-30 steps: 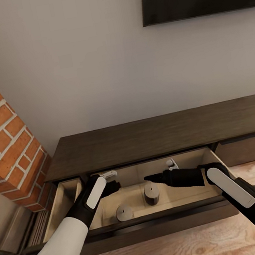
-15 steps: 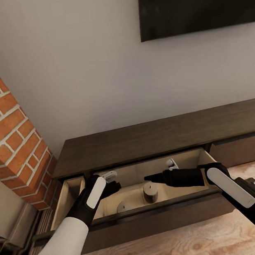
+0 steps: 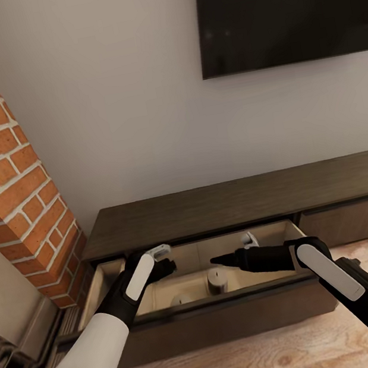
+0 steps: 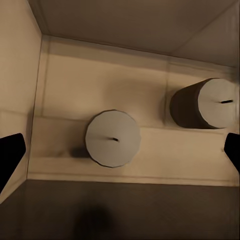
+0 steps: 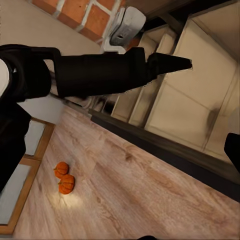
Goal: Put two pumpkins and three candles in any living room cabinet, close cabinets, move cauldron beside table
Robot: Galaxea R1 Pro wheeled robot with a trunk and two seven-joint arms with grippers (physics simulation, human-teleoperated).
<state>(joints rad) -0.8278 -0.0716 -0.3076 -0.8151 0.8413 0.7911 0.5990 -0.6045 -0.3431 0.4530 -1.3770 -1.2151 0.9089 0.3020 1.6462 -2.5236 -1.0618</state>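
Note:
The cabinet (image 3: 241, 201) is a long, low, dark-brown unit against the wall, with one front drawer pulled open. Two candles stand upright in the drawer: one (image 3: 216, 279) (image 4: 207, 104) in plain sight and one (image 3: 180, 299) (image 4: 113, 138) half hidden behind the drawer front. My left gripper (image 3: 165, 266) (image 4: 120, 150) hangs open over them and holds nothing. My right gripper (image 3: 215, 260) (image 5: 120, 150) points across the drawer towards the left arm, open and with nothing in it. Two orange pumpkins (image 5: 61, 169) (image 5: 66, 184) lie side by side on the wood floor, in the right wrist view.
A red brick column (image 3: 8, 179) rises left of the cabinet, with a grey hearth edge (image 3: 20, 351) at its foot. A dark screen (image 3: 279, 7) hangs on the wall above. Wood floor (image 3: 251, 359) runs in front of the drawer.
The whole picture has drawn back from the cabinet and the screen shows lower, so the camera moved. Both arms keep their pose. The drawer front now hides more of the near candle.

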